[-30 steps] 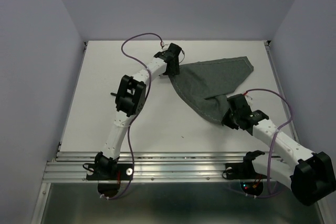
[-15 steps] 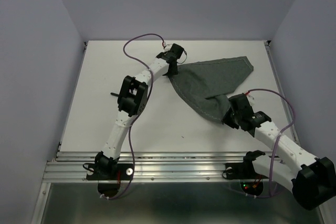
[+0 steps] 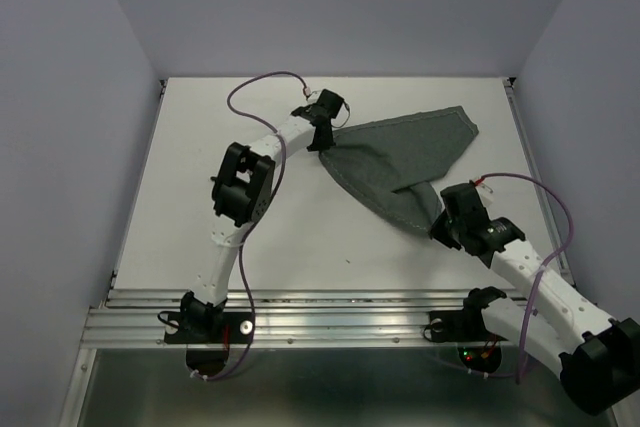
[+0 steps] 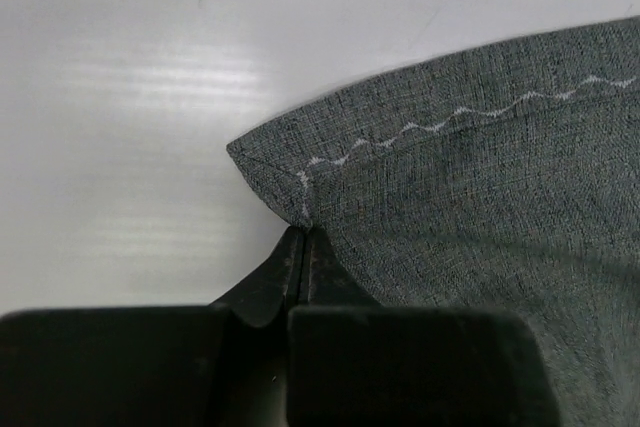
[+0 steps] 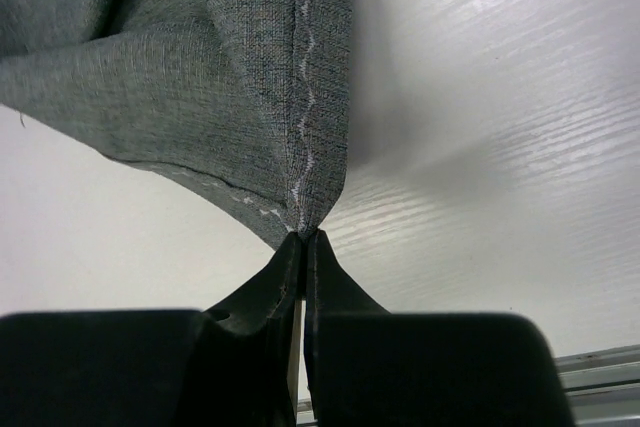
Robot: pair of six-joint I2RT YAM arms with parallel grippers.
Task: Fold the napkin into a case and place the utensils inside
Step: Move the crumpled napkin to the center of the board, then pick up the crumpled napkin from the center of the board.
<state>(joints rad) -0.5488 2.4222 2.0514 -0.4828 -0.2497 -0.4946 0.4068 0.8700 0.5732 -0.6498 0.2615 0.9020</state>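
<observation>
Linking left gripper, right gripper: napkin

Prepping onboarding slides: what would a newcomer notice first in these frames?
The dark grey-green napkin lies as a rumpled triangle on the far right of the white table. It is pinched at two corners: the left gripper is shut on its far-left stitched corner, and the right gripper is shut on its near corner, where the cloth gathers into folds.
</observation>
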